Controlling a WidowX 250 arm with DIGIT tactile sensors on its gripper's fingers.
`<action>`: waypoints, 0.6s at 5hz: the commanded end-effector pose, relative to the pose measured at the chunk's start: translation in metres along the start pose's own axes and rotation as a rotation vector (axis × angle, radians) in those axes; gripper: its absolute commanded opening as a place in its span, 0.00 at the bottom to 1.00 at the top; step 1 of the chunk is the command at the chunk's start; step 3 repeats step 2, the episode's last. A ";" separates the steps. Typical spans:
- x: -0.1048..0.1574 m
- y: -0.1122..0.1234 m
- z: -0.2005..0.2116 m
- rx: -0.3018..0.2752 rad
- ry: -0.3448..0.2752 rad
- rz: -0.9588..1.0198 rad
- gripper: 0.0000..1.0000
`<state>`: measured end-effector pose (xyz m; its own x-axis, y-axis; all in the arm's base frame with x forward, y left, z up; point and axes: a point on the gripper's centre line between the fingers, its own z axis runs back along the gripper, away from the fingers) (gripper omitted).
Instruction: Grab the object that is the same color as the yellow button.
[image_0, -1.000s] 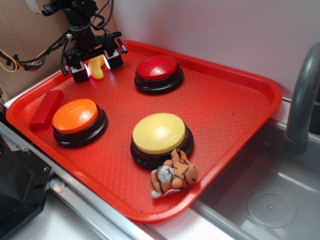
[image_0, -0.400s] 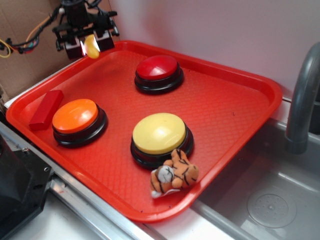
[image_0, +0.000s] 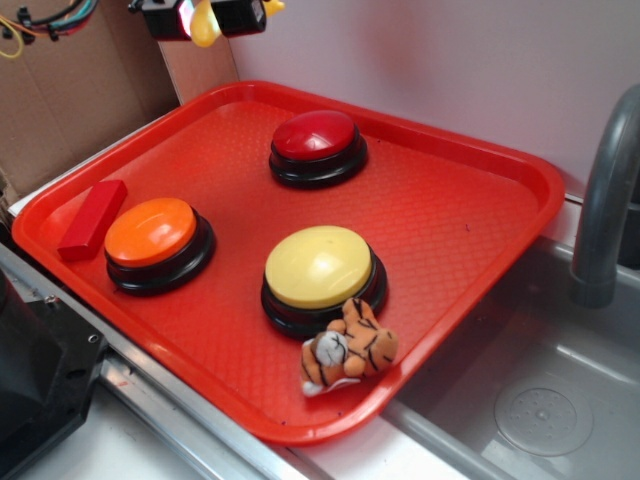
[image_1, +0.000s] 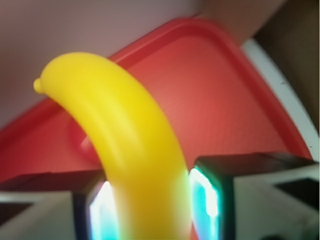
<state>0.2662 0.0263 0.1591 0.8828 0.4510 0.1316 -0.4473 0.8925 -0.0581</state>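
Red tray (image_0: 480, 215) on steel counter (image_0: 200, 450)

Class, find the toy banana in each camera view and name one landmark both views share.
Exterior: the toy banana sits at the top left edge, clamped in the gripper above the tray's far corner.
Wrist: the banana fills the centre, rising between the pads.
Shared landmark: the red tray.

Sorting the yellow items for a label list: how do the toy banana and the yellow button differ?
The banana is slim and curved; the yellow button is a round dome on a black base. The banana hangs clamped in the gripper above the tray; the button rests on it. The banana looks much smaller. Both are yellow.
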 end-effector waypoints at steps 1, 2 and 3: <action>-0.039 -0.003 0.040 -0.086 -0.035 -0.271 0.00; -0.041 0.004 0.037 -0.084 -0.042 -0.248 0.00; -0.041 0.004 0.037 -0.084 -0.042 -0.248 0.00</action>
